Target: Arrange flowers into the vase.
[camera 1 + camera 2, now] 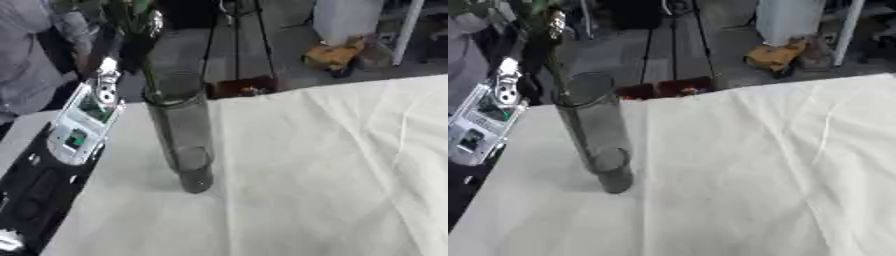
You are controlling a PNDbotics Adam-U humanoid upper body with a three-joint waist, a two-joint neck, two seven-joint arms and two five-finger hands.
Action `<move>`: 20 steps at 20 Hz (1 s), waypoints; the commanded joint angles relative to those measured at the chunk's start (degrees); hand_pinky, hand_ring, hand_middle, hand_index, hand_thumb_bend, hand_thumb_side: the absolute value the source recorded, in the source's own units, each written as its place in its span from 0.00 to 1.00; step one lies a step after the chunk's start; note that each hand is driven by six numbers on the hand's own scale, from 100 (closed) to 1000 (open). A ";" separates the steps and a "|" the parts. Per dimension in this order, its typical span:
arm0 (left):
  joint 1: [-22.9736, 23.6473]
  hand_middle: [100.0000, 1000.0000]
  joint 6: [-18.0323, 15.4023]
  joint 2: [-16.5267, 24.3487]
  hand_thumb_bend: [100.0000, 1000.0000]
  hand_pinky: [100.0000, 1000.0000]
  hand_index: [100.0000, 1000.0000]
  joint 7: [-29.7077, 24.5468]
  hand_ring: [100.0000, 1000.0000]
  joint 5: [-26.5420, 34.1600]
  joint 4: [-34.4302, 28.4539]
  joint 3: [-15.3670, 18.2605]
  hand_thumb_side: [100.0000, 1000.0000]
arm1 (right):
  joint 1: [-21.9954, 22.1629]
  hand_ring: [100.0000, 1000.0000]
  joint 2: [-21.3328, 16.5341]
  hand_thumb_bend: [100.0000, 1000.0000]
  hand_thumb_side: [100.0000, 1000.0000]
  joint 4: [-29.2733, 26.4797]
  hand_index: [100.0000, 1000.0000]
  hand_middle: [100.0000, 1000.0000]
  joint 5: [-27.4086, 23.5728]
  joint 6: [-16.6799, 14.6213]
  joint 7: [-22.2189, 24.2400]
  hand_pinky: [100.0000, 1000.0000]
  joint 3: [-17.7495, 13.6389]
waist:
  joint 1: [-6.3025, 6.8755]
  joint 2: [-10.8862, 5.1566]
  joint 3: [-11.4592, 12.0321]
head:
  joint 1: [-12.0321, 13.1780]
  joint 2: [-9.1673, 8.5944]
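Where the white cloth covers the surface [332, 165], stands a tall see-through vase [181, 135], upright, near the left side. Looks dark and glassy, with a round open top. Holds a thin green stem [149, 75] that goes down into it and sticks up past the rim. Ends up high in dark leaves and blurry flowers [131, 15] at the top edge. Comes in from the left: the robot's left arm [83, 120], silver, white and black, stretched up toward the flowers. Can't tell about the left hand, hidden up among the leaves, clenched or released. No sign of the right hand in either view. Has long soft creases running across the cloth.
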 commanded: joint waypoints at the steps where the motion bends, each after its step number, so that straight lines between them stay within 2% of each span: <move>1: -0.74 0.72 -0.33 2.12 0.00 0.26 0.74 -2.08 0.63 -1.78 -0.80 0.25 1.00 | -0.17 1.00 -1.07 0.00 1.00 -0.91 0.89 0.80 0.39 0.04 -0.23 0.89 -0.88 | -0.51 -1.13 0.08 | -0.25 -0.88; 6: -0.63 0.72 -0.36 2.19 0.00 0.26 0.74 -3.08 0.63 -2.68 -1.00 0.44 1.00 | -0.15 1.00 -1.07 0.00 1.00 -0.91 0.89 0.80 0.42 0.07 -0.27 0.89 -0.88 | -0.51 -1.12 0.10 | -0.27 -0.88; 7: -0.45 0.73 -0.45 2.35 0.00 0.27 0.79 -3.25 0.63 -2.78 -1.11 0.25 1.00 | -0.17 1.00 -1.06 0.00 1.00 -0.91 0.89 0.80 0.42 0.08 -0.29 0.89 -0.90 | -0.50 -1.11 0.13 | -0.25 -0.91; 12: 0.38 0.71 -0.46 2.80 0.00 0.27 0.84 -3.96 0.63 -2.86 -2.12 -0.17 1.00 | -0.28 1.00 -1.01 0.00 1.00 -0.91 0.89 0.80 0.36 0.13 -0.51 0.89 -0.93 | -0.51 -1.11 0.25 | -0.31 -1.12; 20: 1.02 0.73 -0.19 2.21 0.00 0.25 0.88 -1.20 0.61 0.69 -3.52 0.59 1.00 | -0.33 1.00 -0.88 0.00 1.00 -0.91 0.89 0.80 0.34 0.23 -0.73 0.89 -0.93 | -0.62 -1.14 0.30 | -0.45 -1.67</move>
